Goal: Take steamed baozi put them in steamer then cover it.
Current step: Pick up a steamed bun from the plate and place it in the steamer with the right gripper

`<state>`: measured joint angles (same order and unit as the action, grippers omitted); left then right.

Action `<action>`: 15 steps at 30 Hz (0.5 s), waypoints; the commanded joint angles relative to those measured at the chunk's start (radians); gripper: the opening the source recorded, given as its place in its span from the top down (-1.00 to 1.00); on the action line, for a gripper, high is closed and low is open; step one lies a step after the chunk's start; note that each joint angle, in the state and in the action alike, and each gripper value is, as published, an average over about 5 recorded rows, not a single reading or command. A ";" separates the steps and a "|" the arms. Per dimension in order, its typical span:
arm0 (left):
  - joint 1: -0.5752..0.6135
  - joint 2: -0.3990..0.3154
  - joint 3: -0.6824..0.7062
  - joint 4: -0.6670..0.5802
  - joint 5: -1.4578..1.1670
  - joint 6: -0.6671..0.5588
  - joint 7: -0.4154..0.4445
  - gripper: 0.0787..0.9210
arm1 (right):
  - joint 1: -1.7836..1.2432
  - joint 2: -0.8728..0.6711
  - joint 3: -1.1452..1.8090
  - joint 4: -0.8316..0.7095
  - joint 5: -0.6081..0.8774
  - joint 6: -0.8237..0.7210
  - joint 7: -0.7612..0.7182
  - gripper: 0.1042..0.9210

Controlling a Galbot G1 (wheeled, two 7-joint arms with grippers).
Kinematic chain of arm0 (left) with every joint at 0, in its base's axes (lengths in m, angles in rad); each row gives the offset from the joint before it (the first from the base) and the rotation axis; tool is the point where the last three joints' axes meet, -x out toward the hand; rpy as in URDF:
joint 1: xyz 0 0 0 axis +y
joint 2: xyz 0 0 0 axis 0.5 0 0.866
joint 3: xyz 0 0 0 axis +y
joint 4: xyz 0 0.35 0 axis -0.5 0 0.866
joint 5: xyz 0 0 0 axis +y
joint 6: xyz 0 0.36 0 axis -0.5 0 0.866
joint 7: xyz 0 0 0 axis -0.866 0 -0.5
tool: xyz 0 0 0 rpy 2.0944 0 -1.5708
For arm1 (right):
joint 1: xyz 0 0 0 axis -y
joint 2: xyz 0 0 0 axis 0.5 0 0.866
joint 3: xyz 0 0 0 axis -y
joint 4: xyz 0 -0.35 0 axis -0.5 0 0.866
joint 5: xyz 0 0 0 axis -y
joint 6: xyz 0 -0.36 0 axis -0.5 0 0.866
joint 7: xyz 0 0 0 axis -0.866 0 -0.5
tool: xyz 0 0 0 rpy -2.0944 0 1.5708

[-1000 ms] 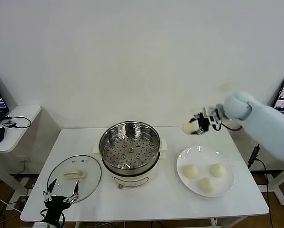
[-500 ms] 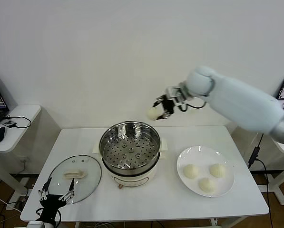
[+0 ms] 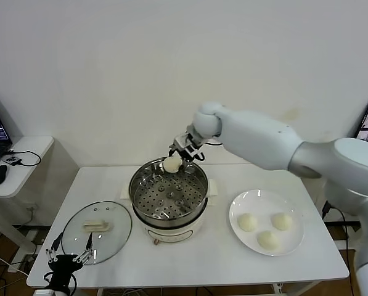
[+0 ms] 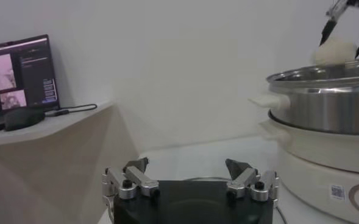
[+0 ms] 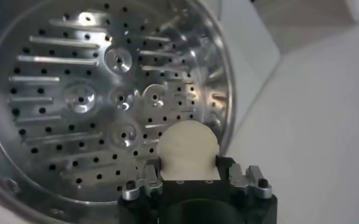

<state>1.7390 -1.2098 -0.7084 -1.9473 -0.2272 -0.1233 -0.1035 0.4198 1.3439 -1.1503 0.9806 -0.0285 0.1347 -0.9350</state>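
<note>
The right claw (image 3: 177, 156) pinches one baozi (image 3: 172, 164) above the far rim of the steamer (image 3: 169, 192) — its perforated tray bare. Three more baozi (image 3: 266, 240) sit on the white plate (image 3: 239, 208). The left claw (image 4: 190, 180) hangs spread at the tabletop's (image 3: 208, 259) near-left edge, partly cut off, beside the cover (image 3: 97, 230).

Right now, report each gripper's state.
Left gripper: open, holding nothing, low beside the cover.
Right gripper: shut on a steamed baozi, over the steamer.
</note>
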 commanded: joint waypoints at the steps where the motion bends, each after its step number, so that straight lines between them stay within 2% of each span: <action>1: -0.001 0.001 -0.004 0.003 -0.001 -0.003 0.001 -0.77 | -0.022 0.071 -0.032 -0.068 -0.102 0.089 0.005 -0.16; 10: -0.006 0.001 -0.001 0.012 0.006 -0.007 0.001 -0.77 | -0.056 0.096 -0.018 -0.112 -0.155 0.170 0.043 -0.17; 15: -0.008 0.001 -0.001 0.015 0.008 -0.011 0.000 -0.77 | -0.065 0.097 -0.013 -0.128 -0.184 0.205 0.061 -0.26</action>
<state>1.7303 -1.2092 -0.7088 -1.9328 -0.2193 -0.1342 -0.1033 0.3661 1.4219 -1.1567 0.8802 -0.1694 0.2887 -0.8839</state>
